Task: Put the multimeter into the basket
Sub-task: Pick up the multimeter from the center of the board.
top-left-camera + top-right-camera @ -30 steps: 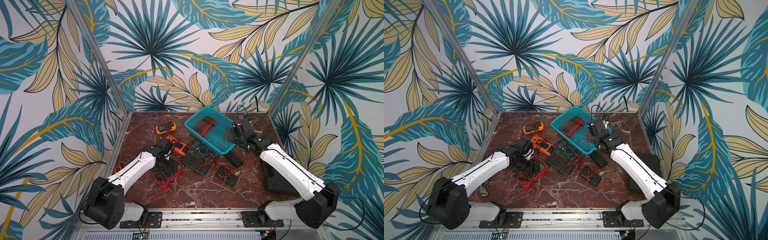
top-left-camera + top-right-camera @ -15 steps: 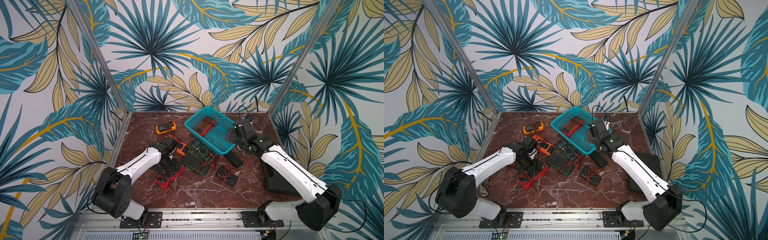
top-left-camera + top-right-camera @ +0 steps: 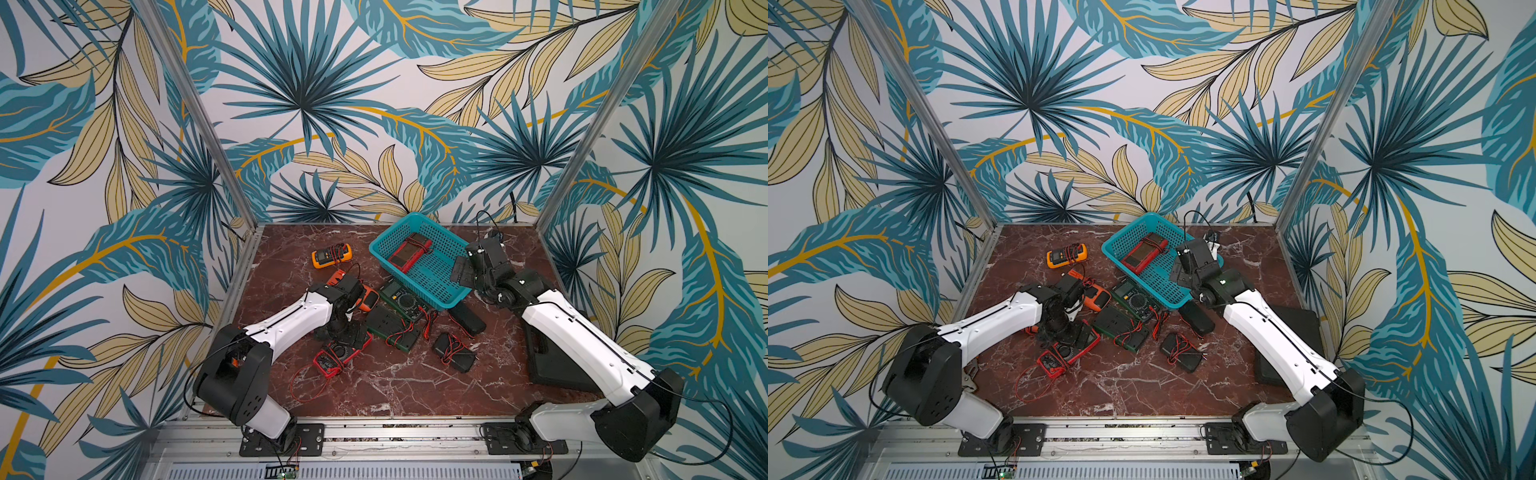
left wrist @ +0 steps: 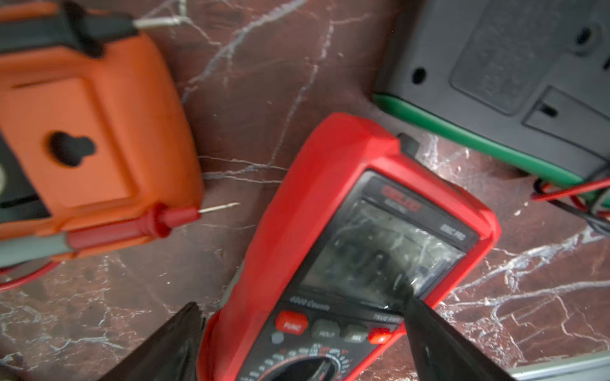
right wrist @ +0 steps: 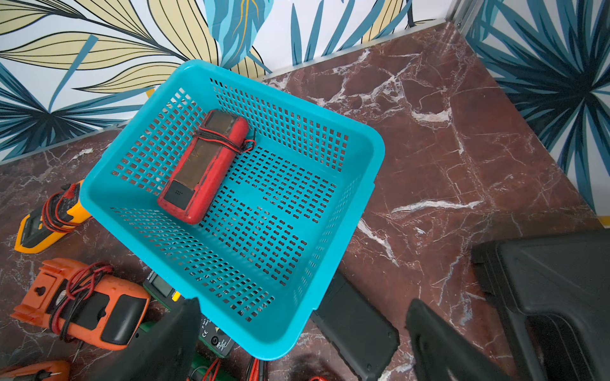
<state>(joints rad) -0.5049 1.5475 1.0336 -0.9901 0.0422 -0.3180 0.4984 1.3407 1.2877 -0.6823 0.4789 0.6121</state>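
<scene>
the left hand [image 4: 302, 310] is open, its two dark fingers [image 4: 171, 343] spread to either side of a red multimeter [image 4: 363, 237] that lies face up on the table [image 4: 264, 82]. one finger sits just beside the meter's edge and the other crosses the corner of its screen; we cannot tell whether either touches it. near it lie an orange multimeter [image 4: 82, 138], back side up with a red probe clipped along its edge, and a green-edged multimeter [image 4: 495, 82], also face down. in a top view the left hand [image 3: 345, 330] points down into this cluster at the middle of the table.

the right hand [image 5: 305, 303] is also open and holds nothing. it hangs above the near corner of the basket [image 5: 363, 155], which stands toward the back of the table. inside the basket lies a second red meter [image 5: 204, 168], face down, with its leads wound round one end.

a long black object [image 5: 356, 326] lies partly under the basket's near corner, and a black case [image 5: 544, 297] lies off to the side. in a top view a yellow multimeter [image 3: 332, 255] sits beside the basket, a green multimeter with a dial [image 3: 403, 297] lies against the basket's front edge, and a small black meter [image 3: 453, 353] wrapped in red leads lies apart, nearer the front.
</scene>
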